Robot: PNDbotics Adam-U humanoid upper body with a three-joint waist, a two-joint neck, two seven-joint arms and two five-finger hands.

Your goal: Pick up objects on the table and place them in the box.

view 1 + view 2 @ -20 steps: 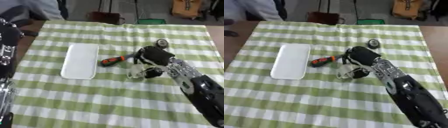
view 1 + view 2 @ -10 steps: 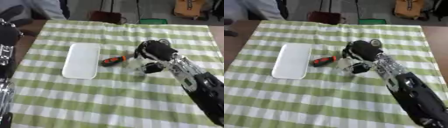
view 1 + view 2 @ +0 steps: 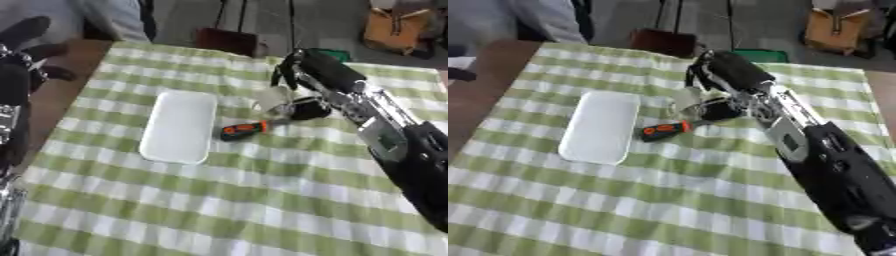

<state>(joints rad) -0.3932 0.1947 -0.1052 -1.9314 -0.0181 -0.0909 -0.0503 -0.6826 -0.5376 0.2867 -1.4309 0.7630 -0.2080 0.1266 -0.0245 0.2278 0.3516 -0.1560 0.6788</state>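
A green-and-white checked cloth covered the table, with a dark floor, a tan bag at the upper right and a reddish stand at the top centre beyond it. The white box, a shallow rectangular tray, lay left of centre and held nothing that I could see, so by my reckoning the task had barely begun. The right hand reached in from the right side and hung over the upper middle of the cloth, its fingers curled round a pale, see-through cup-like object lifted off the table, just right of the box's upper end. The hand's dark thumb sat beside that cup. An orange-and-black screwdriver lay on the cloth just right of the box, untouched and yet to be moved. The left arm showed along the left edge, its open hand visible
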